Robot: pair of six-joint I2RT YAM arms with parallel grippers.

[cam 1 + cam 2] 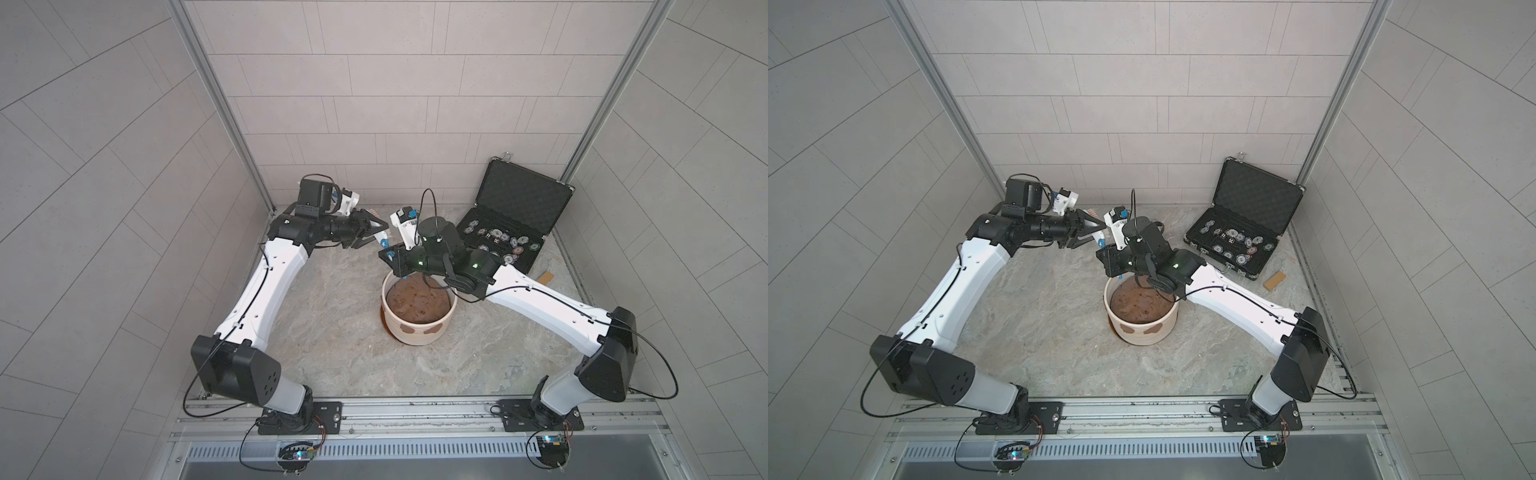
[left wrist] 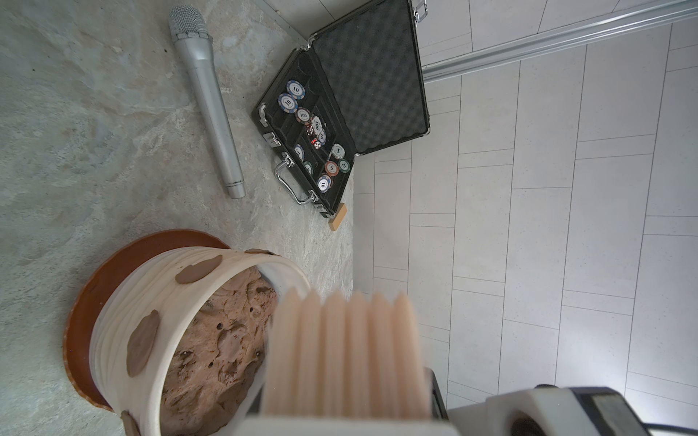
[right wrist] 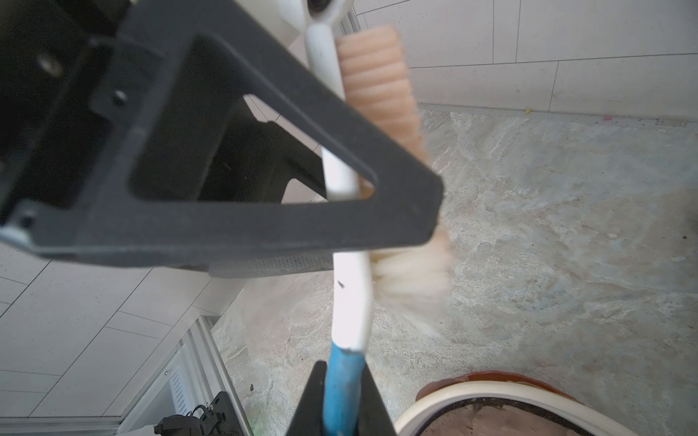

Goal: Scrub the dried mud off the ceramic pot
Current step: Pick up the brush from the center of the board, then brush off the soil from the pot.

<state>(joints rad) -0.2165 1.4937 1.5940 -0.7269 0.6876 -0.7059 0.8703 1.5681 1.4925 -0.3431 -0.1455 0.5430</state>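
Grey tiled walls (image 1: 374,83) close in a marbled stone table (image 1: 332,365). The ceramic pot (image 1: 417,337) stands near its middle on a brown saucer, filled with a lumpy soil mound (image 1: 417,303). Both top views show two patches of dried mud (image 1: 432,331) on the pot's near wall. The left wrist view finds more patches (image 2: 142,341) round another side.

Both arms meet just behind the pot, sharing a brush (image 1: 380,240). In the top views it is a small white-and-blue sliver. The right wrist view gives the detail: the right jaws are closed on the blue end of the handle (image 3: 345,377). A black finger of the left jaws crosses the white part beside the peach bristles (image 3: 377,75). The left jaws appear clamped on it, though that close view is blurred.

A silver microphone (image 2: 206,98) lies on the table in the left wrist view only; in the top views the right arm covers it. An open black case (image 1: 511,220) of poker chips (image 2: 287,102) sits by the far wall, with a wooden block (image 1: 546,277) beside it.
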